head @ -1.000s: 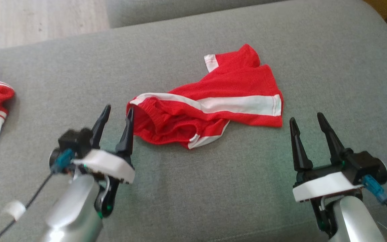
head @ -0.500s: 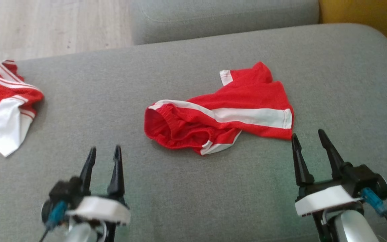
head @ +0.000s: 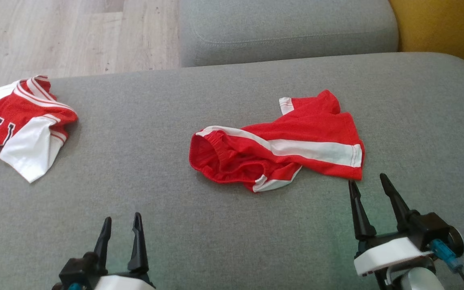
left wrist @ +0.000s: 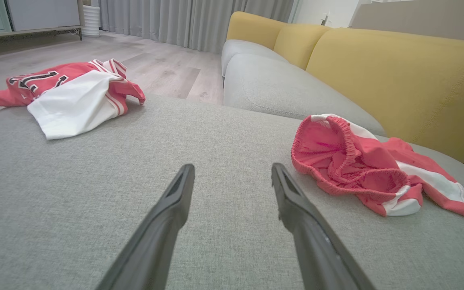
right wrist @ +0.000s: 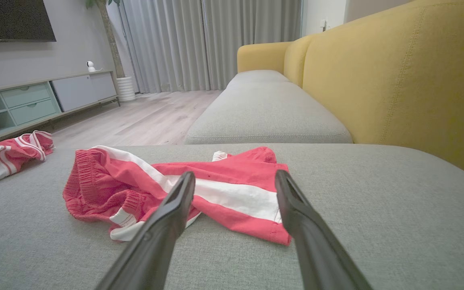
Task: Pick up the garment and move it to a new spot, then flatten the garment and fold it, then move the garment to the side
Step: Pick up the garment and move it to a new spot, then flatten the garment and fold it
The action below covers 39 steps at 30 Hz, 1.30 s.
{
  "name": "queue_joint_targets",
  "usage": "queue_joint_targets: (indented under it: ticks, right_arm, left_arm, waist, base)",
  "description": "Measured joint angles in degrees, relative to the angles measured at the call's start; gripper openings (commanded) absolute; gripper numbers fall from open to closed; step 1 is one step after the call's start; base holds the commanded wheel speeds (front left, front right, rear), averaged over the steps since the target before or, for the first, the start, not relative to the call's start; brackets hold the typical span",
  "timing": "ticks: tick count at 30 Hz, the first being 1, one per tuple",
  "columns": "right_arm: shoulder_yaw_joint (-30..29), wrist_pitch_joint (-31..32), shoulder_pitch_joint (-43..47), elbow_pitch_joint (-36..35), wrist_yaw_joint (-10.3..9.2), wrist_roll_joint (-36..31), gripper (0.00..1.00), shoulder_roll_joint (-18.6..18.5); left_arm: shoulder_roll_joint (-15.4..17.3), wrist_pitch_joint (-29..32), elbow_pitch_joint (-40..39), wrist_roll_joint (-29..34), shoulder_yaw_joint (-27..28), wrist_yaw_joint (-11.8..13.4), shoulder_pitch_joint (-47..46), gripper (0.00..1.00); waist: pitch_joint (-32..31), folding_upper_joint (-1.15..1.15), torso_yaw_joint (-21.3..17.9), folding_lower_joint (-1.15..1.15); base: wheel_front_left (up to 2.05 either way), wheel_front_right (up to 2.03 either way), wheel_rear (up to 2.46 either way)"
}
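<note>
The garment [head: 280, 145] is a pair of red shorts with a white side stripe. It lies crumpled in the middle of the grey sofa cushion [head: 175, 209], waistband to the left. My left gripper [head: 122, 217] is open and empty, well short of the waistband and to its left. In the left wrist view the left gripper [left wrist: 233, 166] hovers over bare cushion, with the shorts [left wrist: 361, 169] to the right. My right gripper [head: 367, 179] is open and empty, its tips just at the hem corner. The right wrist view has the right gripper [right wrist: 235, 173] framing the striped leg [right wrist: 232, 197].
A second garment, a red and white jersey [head: 22, 125], lies at the cushion's left edge. Another grey cushion [head: 288, 32] sits beyond, a yellow backrest [head: 441, 28] to the right, and wooden floor [head: 75, 36] past the far left edge.
The head camera has shifted, bringing more of the jersey into view. My left gripper has drawn back from the waistband toward me. The shorts have kept their place, and the right gripper has moved a little.
</note>
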Motion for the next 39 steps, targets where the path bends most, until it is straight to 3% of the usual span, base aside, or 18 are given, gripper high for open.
queue_joint_targets:
  ticks: [39]
  right_arm:
    - [0.1,0.0,0.8,2.3,0.00,1.0,1.00,0.0]
  left_arm:
    - [-0.7,0.1,0.2,1.9,0.5,-0.5,1.2,1.00]
  waist:
    - [1.7,0.00,0.4,0.00]
  base:
    - [0.00,0.00,0.00]
